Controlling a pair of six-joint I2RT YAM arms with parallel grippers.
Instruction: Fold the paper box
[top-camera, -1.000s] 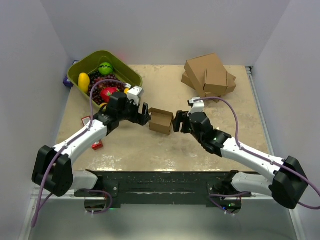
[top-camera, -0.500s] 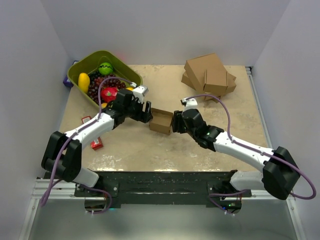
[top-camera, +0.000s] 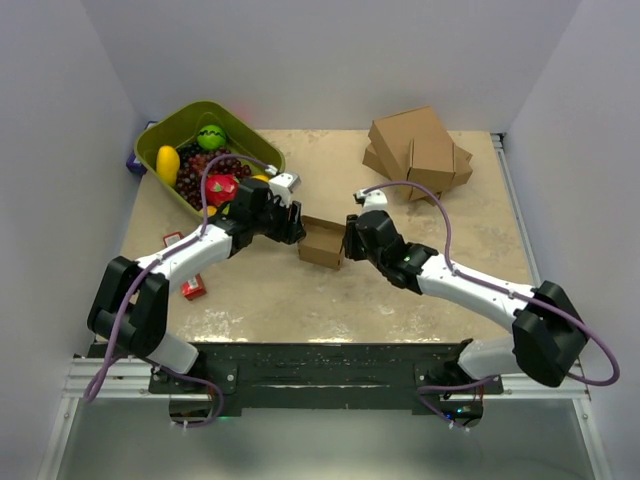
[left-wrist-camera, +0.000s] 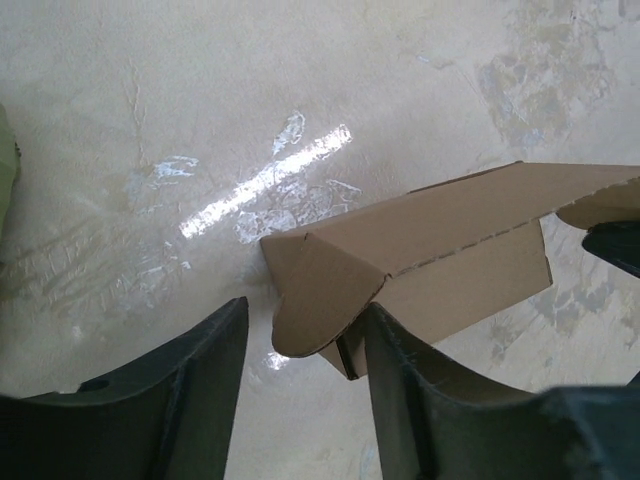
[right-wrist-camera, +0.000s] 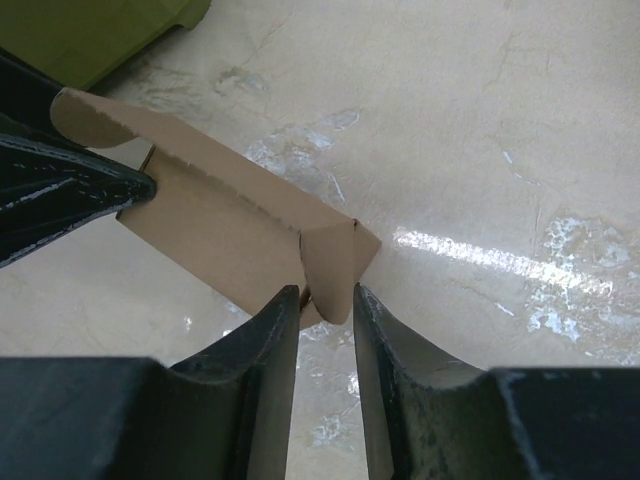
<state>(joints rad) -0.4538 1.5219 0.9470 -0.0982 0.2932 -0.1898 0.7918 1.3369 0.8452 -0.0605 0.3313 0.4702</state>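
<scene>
The paper box (top-camera: 322, 243) is a small brown cardboard piece standing partly formed at the table's middle, with its flaps sticking out. My left gripper (top-camera: 293, 228) is at its left end. In the left wrist view the box (left-wrist-camera: 460, 240) has a rounded flap lying between the spread fingers of the left gripper (left-wrist-camera: 305, 330), against the right finger (left-wrist-camera: 400, 380). My right gripper (top-camera: 349, 240) is at the box's right end. In the right wrist view the right gripper (right-wrist-camera: 325, 295) is narrowed round the end flap of the box (right-wrist-camera: 220, 220).
A green basket (top-camera: 160, 140) with fruit stands at the back left, close behind the left arm. A cluster of larger brown cartons (top-camera: 415, 148) sits at the back right. A small red object (top-camera: 194, 290) lies at the front left.
Both grippers have closed in on the box's ends, the right one sliding left and farther onto the right flap. The box has shifted slightly.
</scene>
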